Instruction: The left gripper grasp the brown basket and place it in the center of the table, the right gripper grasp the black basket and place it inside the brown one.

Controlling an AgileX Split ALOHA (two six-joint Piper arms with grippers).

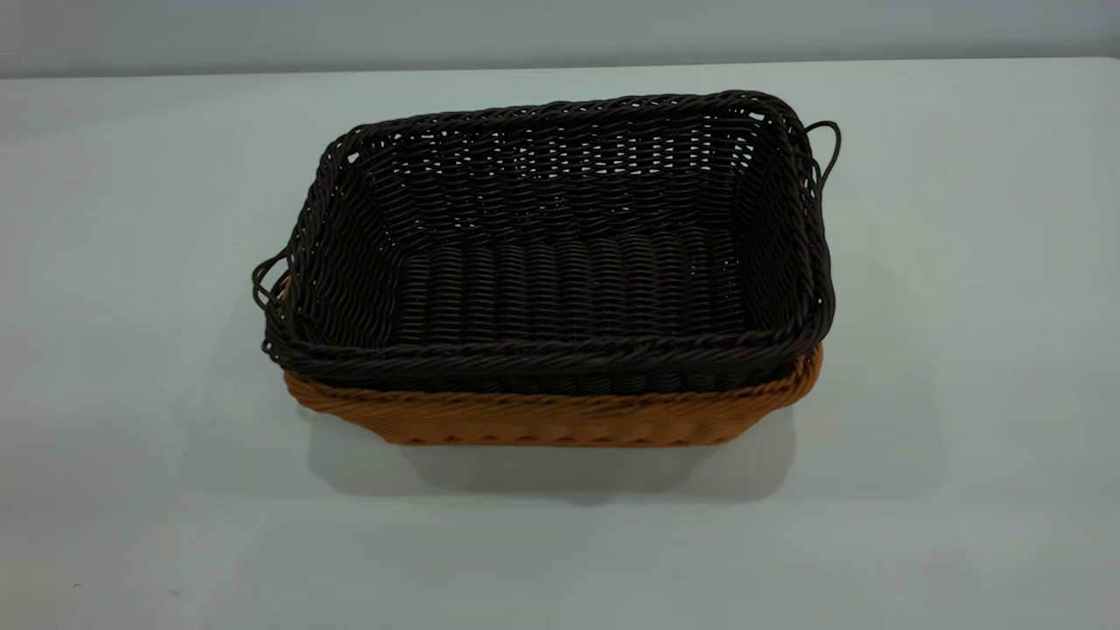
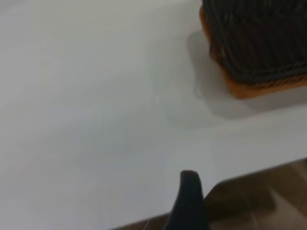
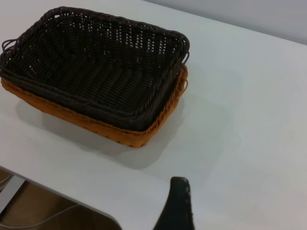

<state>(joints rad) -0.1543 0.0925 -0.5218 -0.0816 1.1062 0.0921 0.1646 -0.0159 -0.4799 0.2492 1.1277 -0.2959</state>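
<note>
We see the black basket (image 1: pixel 560 262) sitting nested inside the brown basket (image 1: pixel 560 418), near the middle of the table (image 1: pixel 131 219). In the exterior view the black basket's braided rim stands proud of the brown one, so that only a strip of orange-brown weave shows along the near side and at the right corner. Thin dark loop handles stick out at both short ends of the black basket. Neither arm appears in this view.

The right wrist view gives us what the exterior view does not: the right end effector (image 3: pixel 175 206), of which we see a single dark tapering finger above the table, well apart from the stacked baskets. The black basket (image 3: pixel 96 67) and the brown basket (image 3: pixel 120 132) lie beyond it, and here the brown rim shows along one long side and round one corner. The table's edge and the floor below also come into sight.

The left wrist view shows the left end effector (image 2: pixel 189 203), again only one dark finger, near the table's edge and well apart from the baskets, of which one corner is visible. Neither end effector holds anything; with one finger visible on each, we cannot tell how far either is open.
</note>
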